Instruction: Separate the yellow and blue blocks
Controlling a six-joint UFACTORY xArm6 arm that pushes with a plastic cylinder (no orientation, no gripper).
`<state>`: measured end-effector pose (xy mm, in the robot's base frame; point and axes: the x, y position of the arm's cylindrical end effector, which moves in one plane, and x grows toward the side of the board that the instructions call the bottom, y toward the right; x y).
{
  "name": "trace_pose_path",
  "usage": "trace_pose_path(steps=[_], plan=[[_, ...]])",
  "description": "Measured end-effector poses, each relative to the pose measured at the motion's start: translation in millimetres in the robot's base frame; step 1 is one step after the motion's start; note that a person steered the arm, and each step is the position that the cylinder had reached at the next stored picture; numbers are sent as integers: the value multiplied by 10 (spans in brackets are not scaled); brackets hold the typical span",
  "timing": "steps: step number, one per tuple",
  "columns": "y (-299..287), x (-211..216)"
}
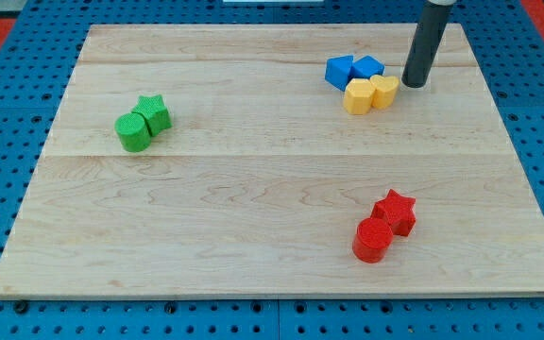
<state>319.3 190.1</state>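
Two blue blocks sit side by side near the view's top right: a blue block (pixel 339 71) on the left and a blue cube (pixel 368 68) on the right. Directly below them and touching them lie two yellow blocks, a yellow block (pixel 358 96) on the left and a yellow block (pixel 383 91) on the right. My tip (pixel 414 83) stands on the board just right of the right yellow block and the blue cube, very close to them.
A green cylinder (pixel 133 132) and a green star (pixel 153 112) touch at the view's left. A red cylinder (pixel 373 239) and a red star (pixel 396 210) touch at the lower right. The wooden board (pixel 253 189) lies on a blue perforated table.
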Motion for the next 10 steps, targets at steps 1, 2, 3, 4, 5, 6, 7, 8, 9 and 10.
trace_pose_path(steps=[1,2,3,4,5,6,7,8,9,10], plan=[[-6,0],[-202,0],[-630,-23],[-808,-37],[-1113,-250],[-1335,-501],[-1180,-396],[-1051,-654],[-1134,-758],[-731,-907]])
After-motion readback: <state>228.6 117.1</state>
